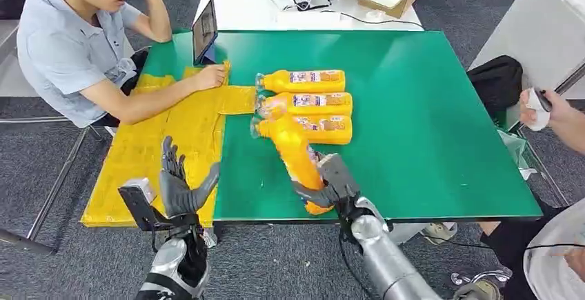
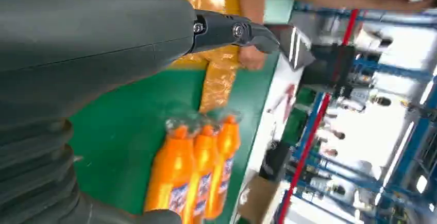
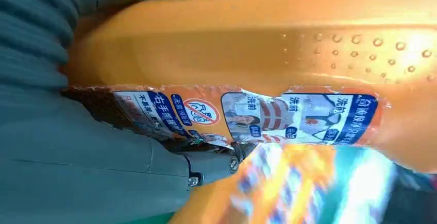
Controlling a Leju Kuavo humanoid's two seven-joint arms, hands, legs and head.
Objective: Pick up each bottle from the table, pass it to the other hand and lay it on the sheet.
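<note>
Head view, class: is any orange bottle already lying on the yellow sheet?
No: three bottles lie on the bare green table beside the yellow sheet, and the right hand holds a fourth bottle.

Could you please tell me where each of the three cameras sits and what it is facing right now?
Head view: high on the body, looking down on the green table; shows left hand and right hand gripping the held bottle.
Left wrist view: behind the left hand, facing three lying bottles and yellow sheet.
Right wrist view: behind the right hand, close on the held bottle.
Shared: head and left wrist views show the lying bottles.
</note>
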